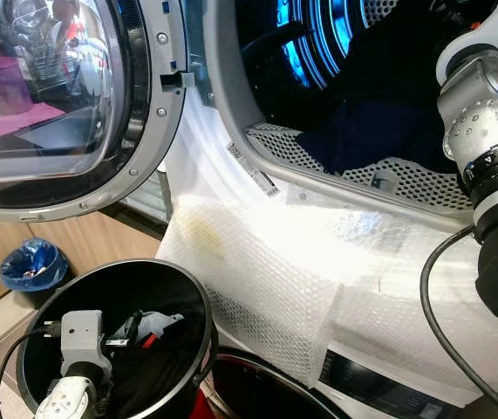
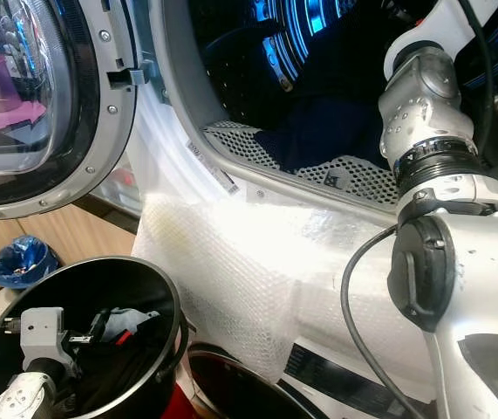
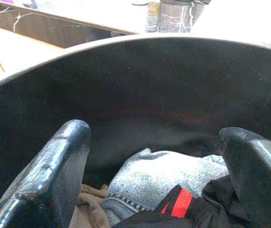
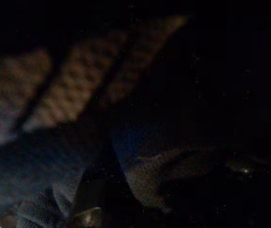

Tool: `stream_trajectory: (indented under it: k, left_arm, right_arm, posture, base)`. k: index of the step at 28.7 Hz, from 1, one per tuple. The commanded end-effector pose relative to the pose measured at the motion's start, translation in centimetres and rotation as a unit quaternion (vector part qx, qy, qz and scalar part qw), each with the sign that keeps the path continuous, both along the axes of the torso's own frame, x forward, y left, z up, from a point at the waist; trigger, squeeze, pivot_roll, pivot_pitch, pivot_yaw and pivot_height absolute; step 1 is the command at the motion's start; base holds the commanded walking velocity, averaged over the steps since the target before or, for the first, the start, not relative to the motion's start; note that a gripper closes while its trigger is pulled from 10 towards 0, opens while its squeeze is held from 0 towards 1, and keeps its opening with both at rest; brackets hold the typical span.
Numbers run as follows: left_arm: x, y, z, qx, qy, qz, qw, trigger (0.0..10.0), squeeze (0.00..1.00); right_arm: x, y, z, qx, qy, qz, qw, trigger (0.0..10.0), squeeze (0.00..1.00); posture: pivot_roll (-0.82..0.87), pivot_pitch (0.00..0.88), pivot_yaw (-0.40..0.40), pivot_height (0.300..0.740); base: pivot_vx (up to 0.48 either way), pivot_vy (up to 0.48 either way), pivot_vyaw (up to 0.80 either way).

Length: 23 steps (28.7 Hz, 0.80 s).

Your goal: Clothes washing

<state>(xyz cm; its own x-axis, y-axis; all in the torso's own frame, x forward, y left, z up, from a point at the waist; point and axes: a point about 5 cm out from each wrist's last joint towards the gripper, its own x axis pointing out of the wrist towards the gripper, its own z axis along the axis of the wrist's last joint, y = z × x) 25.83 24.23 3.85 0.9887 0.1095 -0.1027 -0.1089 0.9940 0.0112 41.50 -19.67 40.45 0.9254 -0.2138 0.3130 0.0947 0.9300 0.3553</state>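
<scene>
The left claw (image 3: 156, 180) is hanging wide open inside the black bucket (image 1: 192, 301), gripping nothing, its glossy rounded fingers (image 3: 54, 166) straddling crumpled grey denim (image 3: 159, 173) and a black garment with a red patch (image 3: 179, 202). So I judge loading is only partly done: these clothes are waiting. The right arm (image 2: 423, 113) is reaching into the washer drum (image 1: 388, 179) at two o'clock, its claw hidden, where dark navy cloth (image 1: 379, 122) is lying on perforated steel. Bubble wrap (image 1: 275, 262) is draping the washer's front.
</scene>
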Motion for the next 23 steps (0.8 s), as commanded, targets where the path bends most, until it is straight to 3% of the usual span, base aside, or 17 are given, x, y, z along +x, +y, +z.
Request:
stream_trajectory:
  k: [1,20,22,23]
  left_arm:
    - [-0.4,0.0,-0.3,-0.005,0.006,0.003,1.0,10.0,0.0]
    - [-0.7,0.2,-0.4,-0.012,0.008,0.015,1.0,10.0,0.0]
    - [-0.7,0.3,-0.3,-0.012,0.007,0.018,1.0,10.0,0.0]
    - [-0.7,0.3,-0.3,-0.013,0.007,0.02,1.0,10.0,0.0]
  right_arm:
    - [-0.4,0.0,1.4,-0.015,-0.01,-0.005,1.0,10.0,1.0]
    - [-0.6,-1.2,1.3,-0.069,0.008,-0.068,0.995,10.0,1.0]
    - [-0.7,-1.8,1.3,-0.071,0.013,-0.106,0.992,10.0,1.0]
    - [-1.3,-3.2,1.7,-0.055,0.005,-0.17,0.984,10.0,1.0]
  posture:
    - [0.06,0.0,-0.02,0.74]
    - [0.07,0.002,-0.029,0.74]
    - [0.07,0.003,-0.029,0.74]
    - [0.07,0.004,-0.031,0.74]
  base:
    - [0.0,0.0,0.0]
    - [0.0,0.0,0.0]
    - [0.0,0.0,0.0]
    - [0.0,0.0,0.0]
